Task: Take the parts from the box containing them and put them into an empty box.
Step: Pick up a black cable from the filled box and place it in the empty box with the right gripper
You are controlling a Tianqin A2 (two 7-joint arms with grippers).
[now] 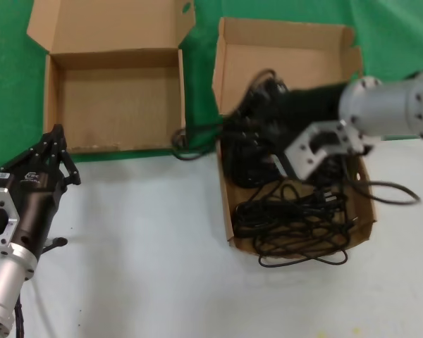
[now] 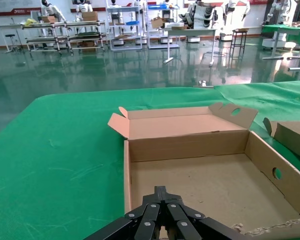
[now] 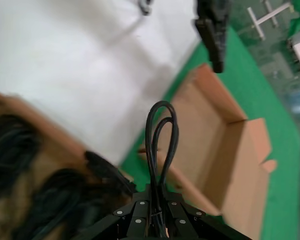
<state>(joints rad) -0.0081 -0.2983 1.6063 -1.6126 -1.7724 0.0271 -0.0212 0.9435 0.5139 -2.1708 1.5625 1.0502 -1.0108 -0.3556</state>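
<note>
The parts [image 1: 296, 218], thin black looped cables, lie tangled in the squarish box containing them [image 1: 285, 36] at the right. My right gripper [image 1: 234, 120] reaches in from the right over that box's left wall and is shut on one cable. In the right wrist view that cable's loop [image 3: 160, 130] sticks out past the right gripper [image 3: 156, 194], and in the head view it hangs as a loop [image 1: 187, 146] between the two boxes. The empty box [image 1: 116, 105] sits at the left with its lid laid back. My left gripper [image 1: 55, 135] is shut with nothing in it at that box's near left corner.
The full box straddles the line between green cloth [image 1: 7, 84] and white tabletop [image 1: 148, 239]. One cable [image 1: 391, 190] spills over the full box's right wall. The left wrist view looks into the empty box [image 2: 200, 180]; the left gripper [image 3: 212, 30] shows far off in the right wrist view.
</note>
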